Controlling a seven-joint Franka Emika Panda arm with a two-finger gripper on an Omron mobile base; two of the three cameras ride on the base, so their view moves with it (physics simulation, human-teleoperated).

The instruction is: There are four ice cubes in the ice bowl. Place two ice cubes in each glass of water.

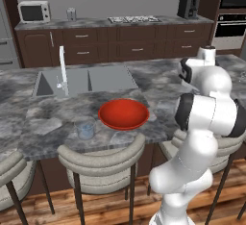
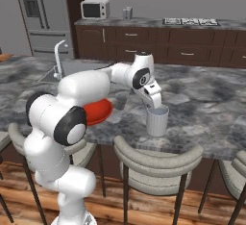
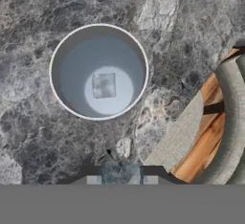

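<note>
Your hand [image 2: 154, 105] hangs right over one glass of water [image 2: 157, 120] on the counter [image 2: 211, 99], pinching one ice cube [image 3: 119, 174]. One more ice cube [image 3: 103, 84] sits inside that glass. The second glass [image 1: 86, 129] stands just beside the red bowl [image 1: 123, 114].

A red ice bowl [image 1: 123, 113] sits on the marble counter [image 1: 29, 118], a glass of water [image 1: 86, 129] just beside it
</note>
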